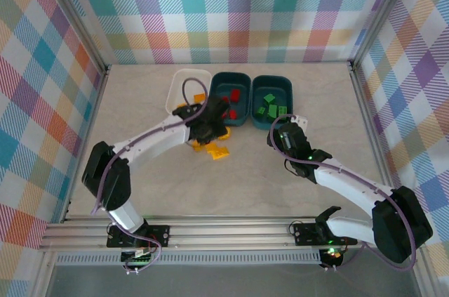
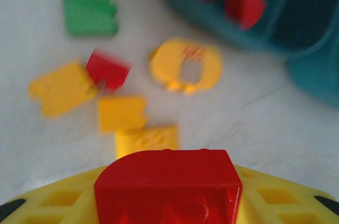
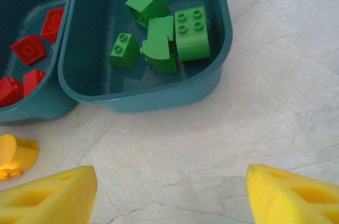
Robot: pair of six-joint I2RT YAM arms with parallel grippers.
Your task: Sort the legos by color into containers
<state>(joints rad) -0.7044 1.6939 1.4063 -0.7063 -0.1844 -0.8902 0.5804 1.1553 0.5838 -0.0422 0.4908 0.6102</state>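
Observation:
My left gripper (image 1: pixel 209 127) hovers just in front of the middle teal tray (image 1: pixel 219 120), shut on a red brick (image 2: pixel 168 179) held between its yellow fingers (image 2: pixel 275 197). Below it on the table lie a yellow ring (image 2: pixel 185 65), a loose red brick (image 2: pixel 107 70), a green brick (image 2: pixel 90 16) and three yellow bricks (image 2: pixel 122 113). Red bricks (image 3: pixel 29 49) lie in the middle teal tray. The right teal tray (image 3: pixel 153 97) holds several green bricks (image 3: pixel 190 33). The white tray (image 1: pixel 177 90) holds an orange brick (image 1: pixel 199 97). My right gripper (image 3: pixel 169 192) stands open and empty over bare table near the green tray.
The loose yellow pieces (image 1: pixel 212 148) lie on the table beneath the left arm. Metal frame rails (image 1: pixel 365 107) and plaid walls border the marble table on all sides. Open table surface (image 1: pixel 245 177) stretches between the two arms toward the near edge.

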